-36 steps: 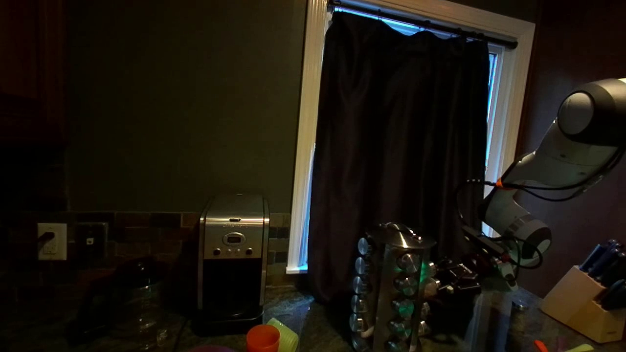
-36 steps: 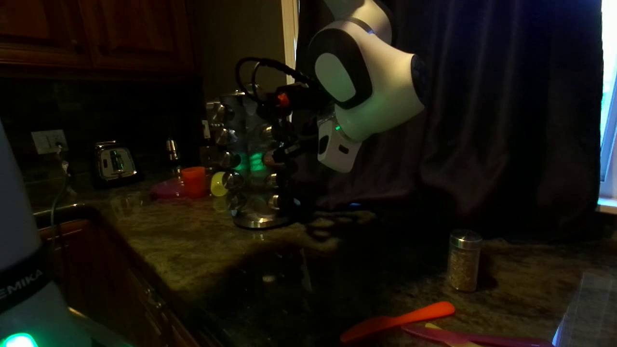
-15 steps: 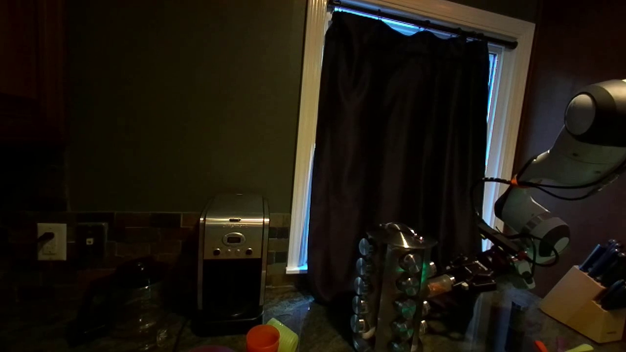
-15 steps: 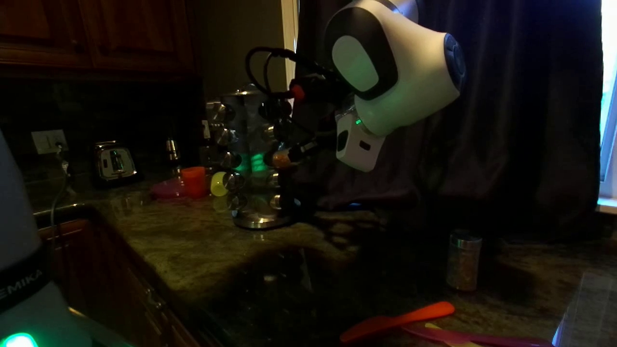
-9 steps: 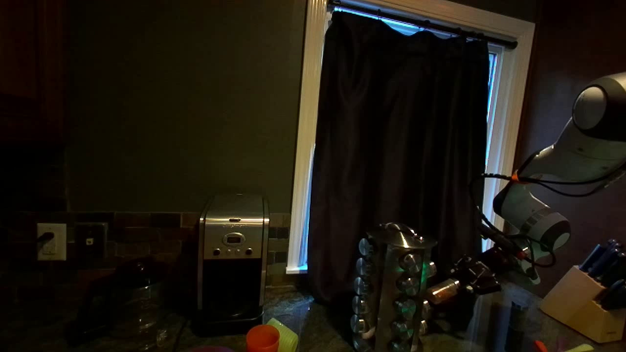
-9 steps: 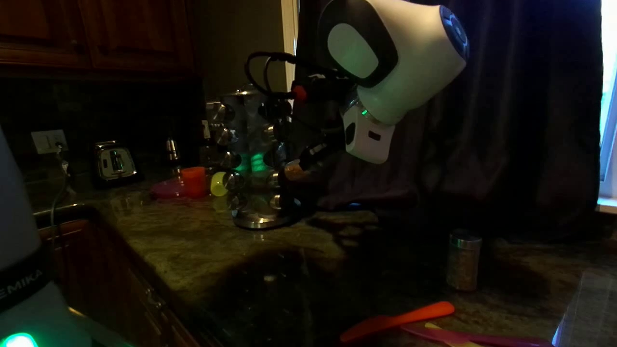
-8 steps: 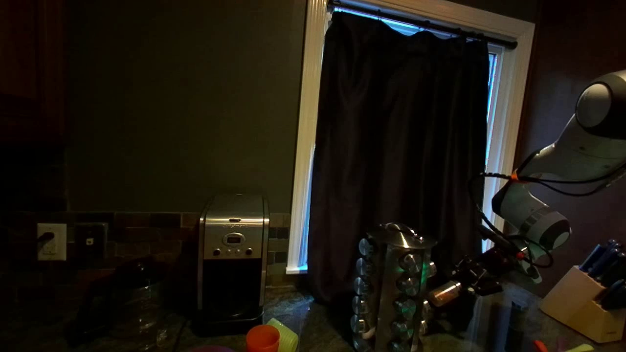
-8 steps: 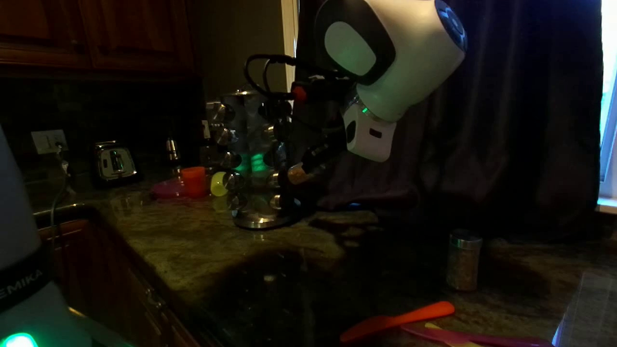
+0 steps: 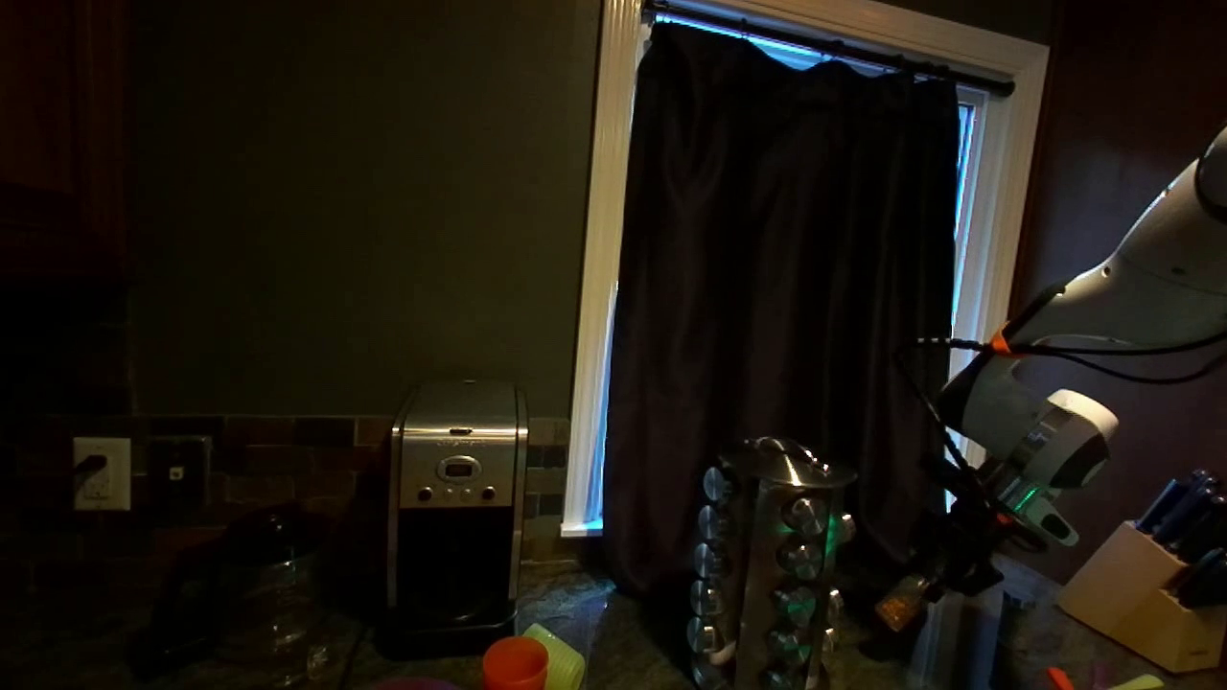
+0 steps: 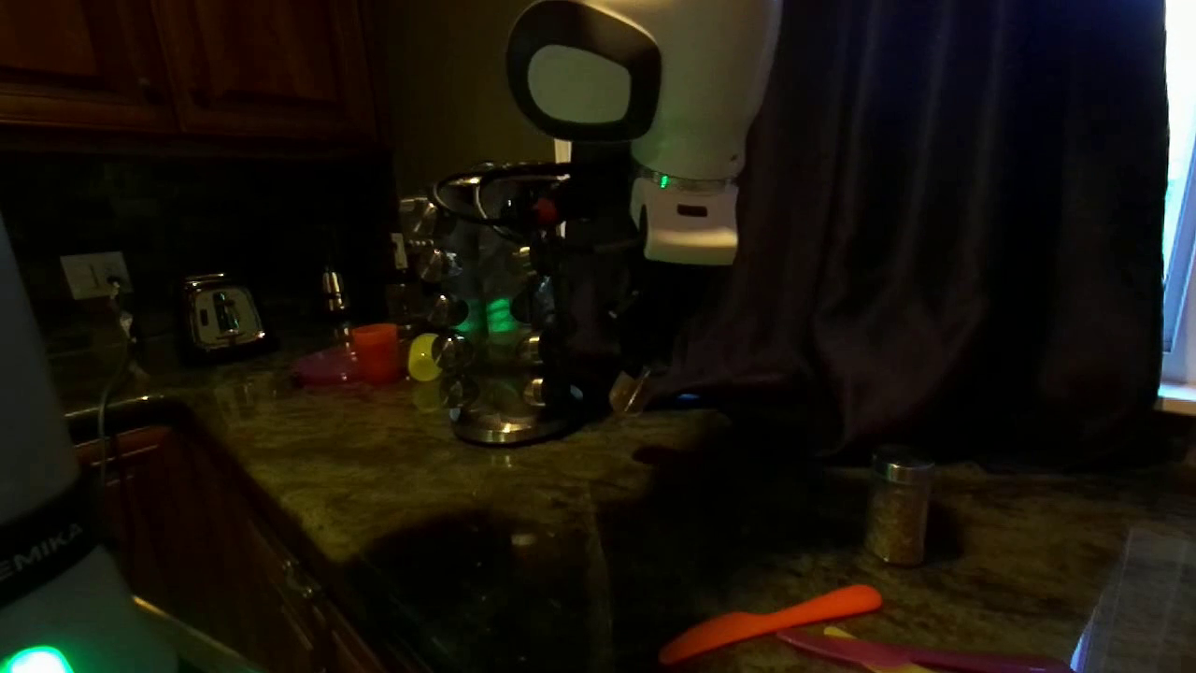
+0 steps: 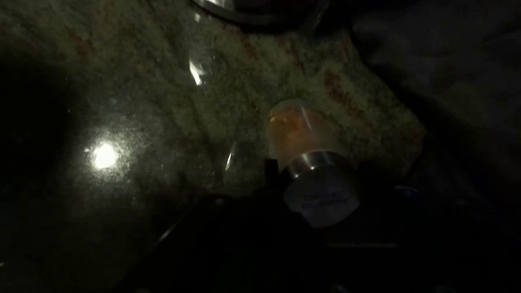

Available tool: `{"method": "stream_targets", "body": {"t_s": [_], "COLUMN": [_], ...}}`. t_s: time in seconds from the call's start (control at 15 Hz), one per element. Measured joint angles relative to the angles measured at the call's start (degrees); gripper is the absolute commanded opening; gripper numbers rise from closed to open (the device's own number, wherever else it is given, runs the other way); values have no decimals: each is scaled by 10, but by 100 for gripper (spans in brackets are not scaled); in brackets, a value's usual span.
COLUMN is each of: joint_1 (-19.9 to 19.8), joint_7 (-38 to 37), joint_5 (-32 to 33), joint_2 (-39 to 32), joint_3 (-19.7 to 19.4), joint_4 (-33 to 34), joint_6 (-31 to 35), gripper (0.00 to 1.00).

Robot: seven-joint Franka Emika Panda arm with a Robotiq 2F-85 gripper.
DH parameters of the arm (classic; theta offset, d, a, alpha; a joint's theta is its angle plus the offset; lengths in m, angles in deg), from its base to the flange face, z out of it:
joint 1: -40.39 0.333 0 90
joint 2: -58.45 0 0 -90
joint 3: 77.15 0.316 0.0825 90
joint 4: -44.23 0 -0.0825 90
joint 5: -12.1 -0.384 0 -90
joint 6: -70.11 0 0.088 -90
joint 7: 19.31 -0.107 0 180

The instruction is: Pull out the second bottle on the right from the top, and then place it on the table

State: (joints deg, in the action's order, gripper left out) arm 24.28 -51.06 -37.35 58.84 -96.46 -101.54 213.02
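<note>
A small clear bottle with orange contents (image 11: 295,126) and a silver cap is held at its cap by my gripper (image 11: 314,177). In both exterior views the gripper (image 9: 932,573) is shut on this bottle (image 9: 899,609), which hangs tilted, bottom end down, above the dark table (image 10: 392,486). The bottle's lower end (image 10: 630,393) is apart from the jar rack (image 9: 767,546), beside it on the curtain side. The rack also shows in an exterior view (image 10: 505,430), with several capped jars in its columns. My fingers (image 10: 645,341) are very dark and partly hidden.
Another capped jar (image 10: 900,509) stands upright on the table. An orange knife (image 10: 775,623) and a purple knife (image 10: 925,651) lie near it. A knife block (image 9: 1150,604) stands near the arm. A dark curtain (image 10: 888,280) hangs behind. An orange cup (image 9: 516,663) is by the rack.
The bottle has come out of the rack in my gripper. It has moved away from the rack and downward, and the wrist has tipped to point more downward.
</note>
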Motion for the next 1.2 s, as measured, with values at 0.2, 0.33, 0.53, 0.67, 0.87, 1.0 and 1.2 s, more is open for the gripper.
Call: {"method": "stream_targets", "body": {"t_s": [0.2, 0.33, 0.53, 0.67, 0.87, 1.0, 1.2], "joint_1": [4, 4, 2, 1, 1, 0, -2], "joint_7": [-69, -121, -147, -147, -147, -147, -159], "joint_5": [83, 157, 195, 196, 196, 197, 216], "joint_2": [29, 47, 66, 69, 69, 68, 54], "joint_3": [24, 33, 38, 38, 38, 38, 39], "joint_4": [-41, -63, -78, -79, -79, -79, -76], "joint_6": [94, 129, 135, 135, 135, 135, 177], "gripper": [25, 50, 50, 50, 25, 25, 25]}}
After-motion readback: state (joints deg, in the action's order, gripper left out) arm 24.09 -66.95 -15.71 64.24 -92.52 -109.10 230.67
